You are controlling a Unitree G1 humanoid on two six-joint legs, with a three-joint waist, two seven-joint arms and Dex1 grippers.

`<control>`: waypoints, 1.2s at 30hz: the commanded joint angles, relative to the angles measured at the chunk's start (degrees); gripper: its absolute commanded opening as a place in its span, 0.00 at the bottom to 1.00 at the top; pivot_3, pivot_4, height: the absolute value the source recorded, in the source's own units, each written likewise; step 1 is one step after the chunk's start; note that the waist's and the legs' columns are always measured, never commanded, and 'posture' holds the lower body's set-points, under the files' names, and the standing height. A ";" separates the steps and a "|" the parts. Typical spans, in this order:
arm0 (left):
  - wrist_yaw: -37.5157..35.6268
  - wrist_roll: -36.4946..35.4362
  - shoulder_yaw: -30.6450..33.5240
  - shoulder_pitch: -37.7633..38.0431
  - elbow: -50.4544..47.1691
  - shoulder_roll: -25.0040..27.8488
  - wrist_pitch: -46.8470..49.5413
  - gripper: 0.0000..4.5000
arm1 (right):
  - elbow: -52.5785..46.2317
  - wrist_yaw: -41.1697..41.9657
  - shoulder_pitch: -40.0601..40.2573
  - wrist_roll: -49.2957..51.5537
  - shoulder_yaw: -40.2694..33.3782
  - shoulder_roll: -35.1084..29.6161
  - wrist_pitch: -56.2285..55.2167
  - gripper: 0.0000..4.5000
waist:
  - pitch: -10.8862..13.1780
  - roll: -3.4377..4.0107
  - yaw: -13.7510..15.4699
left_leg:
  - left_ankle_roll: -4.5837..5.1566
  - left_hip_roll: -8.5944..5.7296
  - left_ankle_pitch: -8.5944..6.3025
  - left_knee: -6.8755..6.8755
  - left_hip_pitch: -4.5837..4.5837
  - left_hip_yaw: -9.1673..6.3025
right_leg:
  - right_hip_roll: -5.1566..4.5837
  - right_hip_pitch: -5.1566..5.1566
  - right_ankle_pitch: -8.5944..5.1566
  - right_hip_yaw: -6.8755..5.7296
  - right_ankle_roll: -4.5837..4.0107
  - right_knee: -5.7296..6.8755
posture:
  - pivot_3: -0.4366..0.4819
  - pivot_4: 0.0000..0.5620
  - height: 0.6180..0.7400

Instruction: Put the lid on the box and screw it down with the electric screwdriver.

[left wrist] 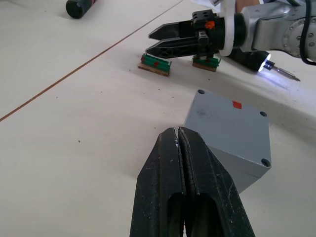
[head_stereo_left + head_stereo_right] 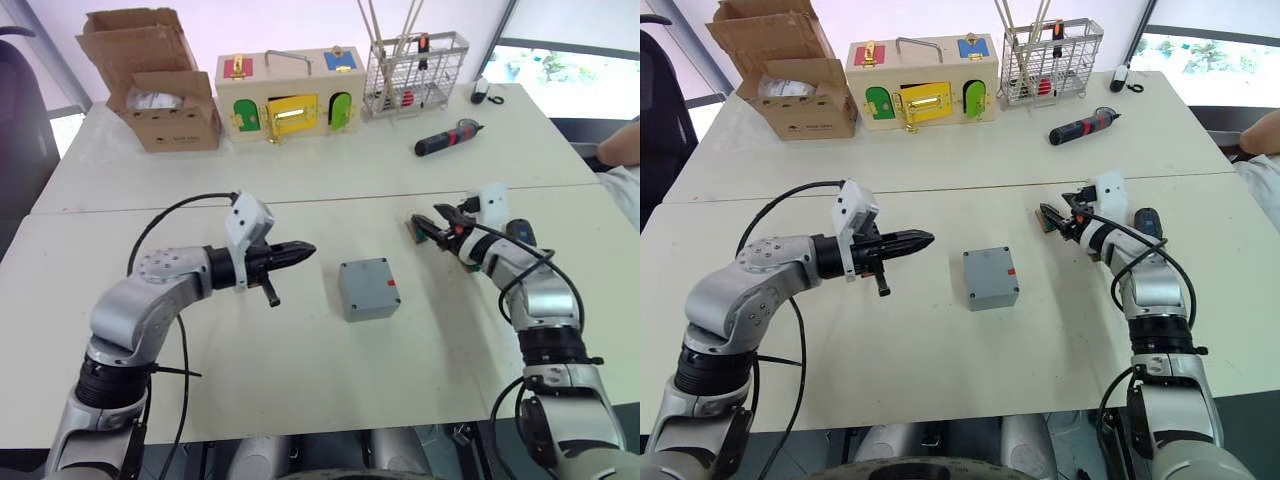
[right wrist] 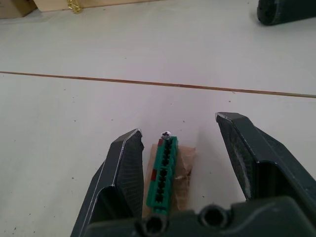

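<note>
The small grey square plastic box (image 2: 369,288) sits near the middle of the white tabletop (image 2: 300,370), between the two arms, with its flat grey plastic lid (image 1: 232,117) already lying on top, flush with the walls, a small red mark showing near one edge. The corner screw holes look dark and recessed; whether screws sit in them cannot be told. So the lid step looks done and the fastening is what remains.

The left end effector (image 2: 300,250) hovers just beside the box on its left, its two black fingers (image 1: 185,197) clenched together on nothing. The right end effector (image 3: 185,148) is to the box's right, partly open and closing, its fingers standing either side of a small green terminal strip on a brown card (image 3: 165,175) that holds a single silver screw (image 3: 166,134). Just behind the right wrist lies the thick dark blue-black electric screwdriver (image 2: 520,232), its tip light glowing.

To do this well, the right arm should probably take the screw by its head without tipping the card, while the left steadies the box so the lid stays aligned with the holes. A smaller red-and-black screwdriver (image 2: 447,138) lies further back and is not the tool wanted.
</note>
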 commanded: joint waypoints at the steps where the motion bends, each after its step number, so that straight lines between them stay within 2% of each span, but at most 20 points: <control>1: -0.09 -0.04 -0.28 -0.11 -0.60 0.66 -1.76 0.00 | 0.00 0.13 -1.67 -0.46 -0.19 0.35 -1.84 0.60 | 0.00 0.00 -0.06 | 0.00 0.00 0.00 0.00 0.00 0.00 | 0.00 0.00 0.00 0.00 0.00 0.00 | 0.48 0.27 0.97; 6: -0.34 0.33 -0.75 0.18 -0.06 0.95 -2.66 0.00 | 0.80 -0.22 -1.90 -1.01 0.02 1.02 -2.06 0.60 | 0.00 0.00 -0.67 | 0.00 0.00 0.00 0.00 0.00 -0.01 | 0.00 0.01 0.00 0.00 0.00 0.00 | 0.48 0.27 0.97; 7: -0.34 0.37 -0.82 0.19 0.05 0.96 -2.79 0.00 | 0.90 -0.34 -1.91 -1.09 -0.04 1.17 -2.02 0.47 | 0.00 0.00 -0.76 | 0.00 0.00 0.00 -0.03 0.00 -0.01 | 0.00 0.00 0.00 0.00 0.00 0.01 | 0.48 0.27 0.97; 9: -0.32 0.33 -0.96 0.25 0.12 1.00 -2.94 0.00 | 1.12 -0.33 -1.79 -1.35 0.01 1.34 -1.97 0.35 | 0.00 0.00 -0.81 | 0.00 0.00 0.00 -0.05 0.00 -0.01 | 0.00 0.00 0.00 0.00 0.00 0.01 | 0.48 0.27 0.97; 12: -0.28 0.19 -1.21 0.30 0.19 1.13 -3.22 0.00 | 1.34 -0.32 -1.64 -1.69 0.13 1.42 -2.05 0.01 | 0.00 0.00 -0.77 | 0.00 0.00 0.00 -0.06 0.00 -0.01 | 0.00 -0.01 0.00 0.00 0.00 0.01 | 0.48 0.27 0.97; 22: -0.29 0.63 -1.90 0.47 0.88 1.52 -4.00 0.00 | 0.62 -0.46 -1.69 -1.48 -0.46 1.24 -1.82 0.01 | 0.00 0.00 -0.75 | 0.00 0.00 0.00 -0.06 0.00 -0.01 | 0.00 -0.01 0.00 0.00 0.00 0.01 | 0.48 0.27 0.97; 36: -1.11 0.74 -2.56 -0.31 2.68 1.73 -5.12 0.00 | -13.68 -1.12 -1.31 1.53 -3.27 -0.81 5.71 0.01 | 0.01 0.01 -0.67 | 0.00 0.00 0.00 -0.07 0.00 -0.01 | 0.00 -0.03 0.00 0.01 0.00 0.01 | 0.48 0.27 0.97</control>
